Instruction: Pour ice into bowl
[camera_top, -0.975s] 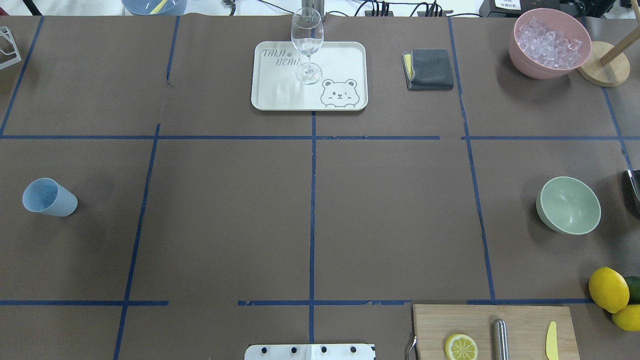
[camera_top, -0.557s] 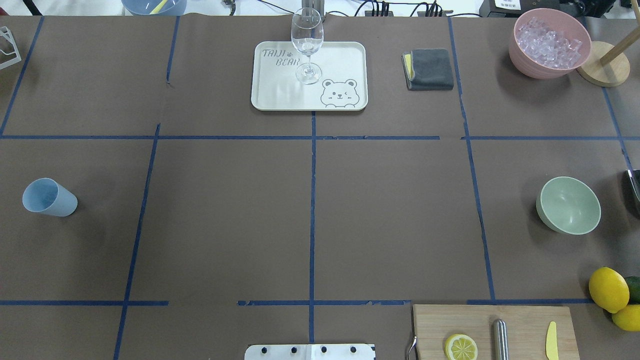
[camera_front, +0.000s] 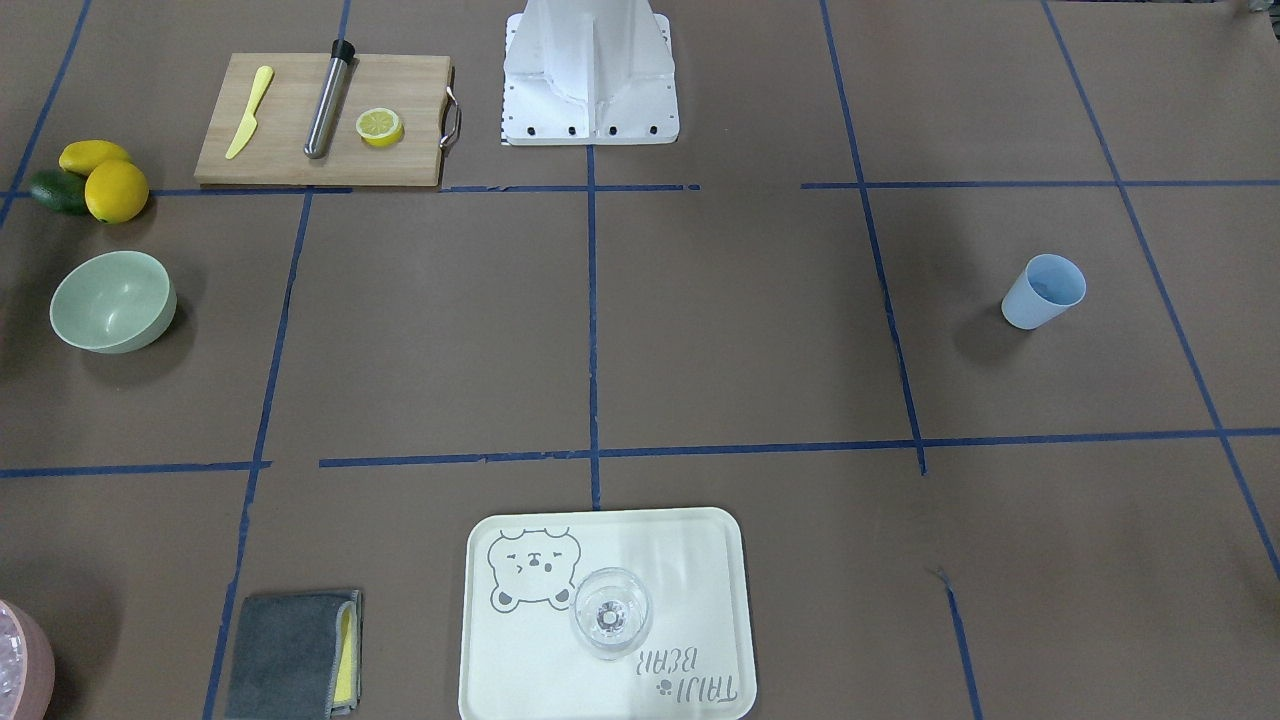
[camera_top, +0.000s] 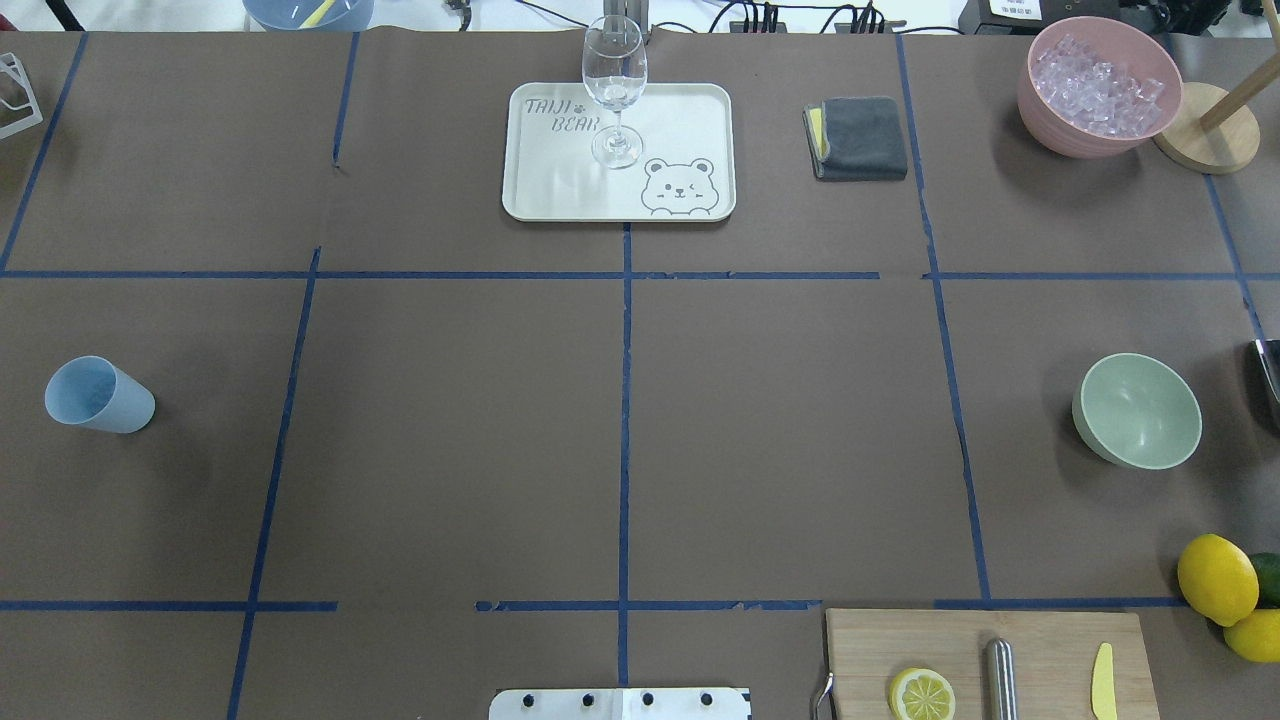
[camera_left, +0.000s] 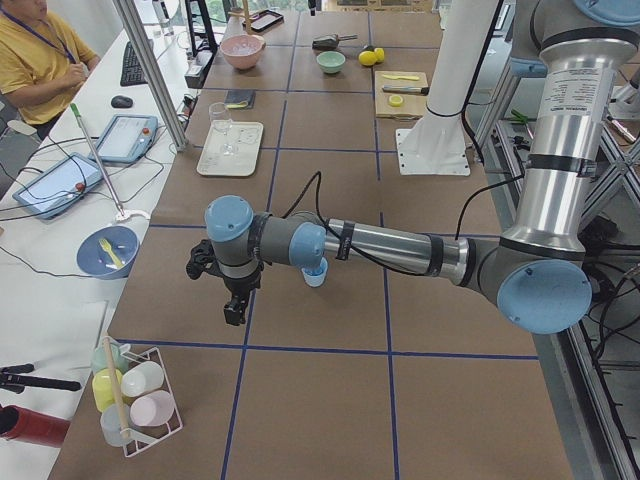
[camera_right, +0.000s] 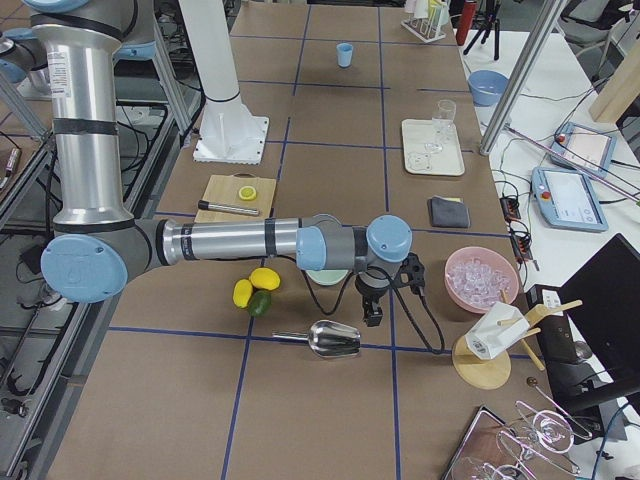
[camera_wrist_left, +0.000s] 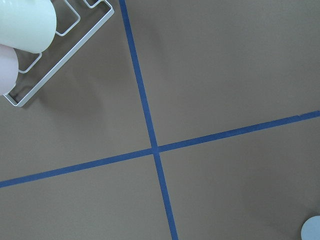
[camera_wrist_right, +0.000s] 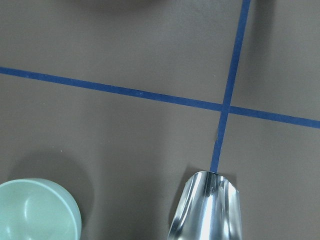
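Ice (camera_top: 1098, 85) lay heaped in the pink tub (camera_top: 1060, 140), well apart from the upright bowl (camera_top: 1137, 410). Left gripper (camera_left: 235, 310) and right gripper (camera_right: 373, 317) hung above the table (camera_top: 450, 450); both were open and empty.

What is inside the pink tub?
A heap of clear ice cubes fills the pink tub. They cover its bottom, so anything underneath is hidden.

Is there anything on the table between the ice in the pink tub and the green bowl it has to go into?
Nothing visible. In the overhead view only bare table lies between the ice in the pink tub and the bowl; the wooden stand sits off to the side.
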